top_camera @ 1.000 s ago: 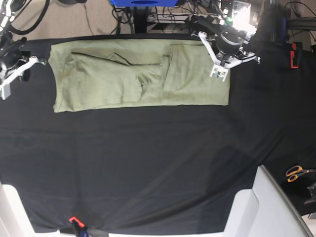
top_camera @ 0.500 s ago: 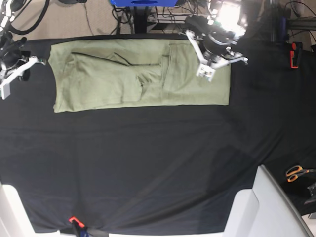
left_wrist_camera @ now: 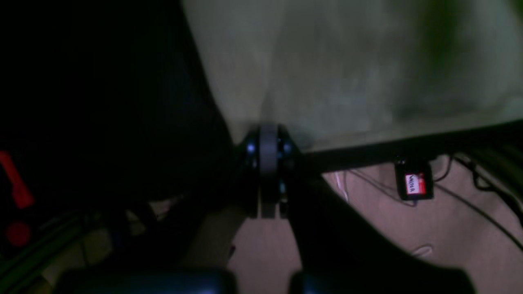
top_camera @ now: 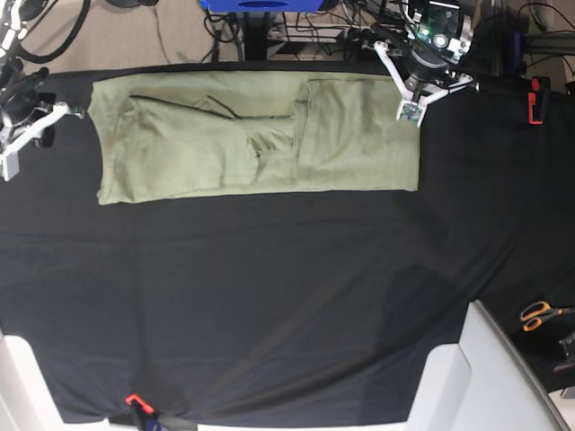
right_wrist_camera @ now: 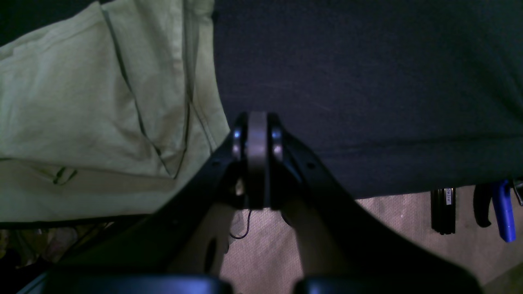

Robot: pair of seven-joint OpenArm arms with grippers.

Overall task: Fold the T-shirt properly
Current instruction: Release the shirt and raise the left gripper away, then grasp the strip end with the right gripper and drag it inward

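Black-clothed desk (top_camera: 269, 296) | T-shirt (top_camera: 252, 135) folded into a band along far edge | left claw (top_camera: 412, 109) together at its far-right corner; right claw (top_camera: 11, 162) together, off cloth near far-left corner | advice: pinch both end corners, fold evenly

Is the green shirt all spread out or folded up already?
Partly folded: the T-shirt lies as one long strip, sleeves tucked in.

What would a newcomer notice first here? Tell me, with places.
The T-shirt, pale green and already folded into a long band, lies across the far part of the black table cloth. The left pincer sits at its far corner on the base view's right; the right pincer waits off the opposite end.
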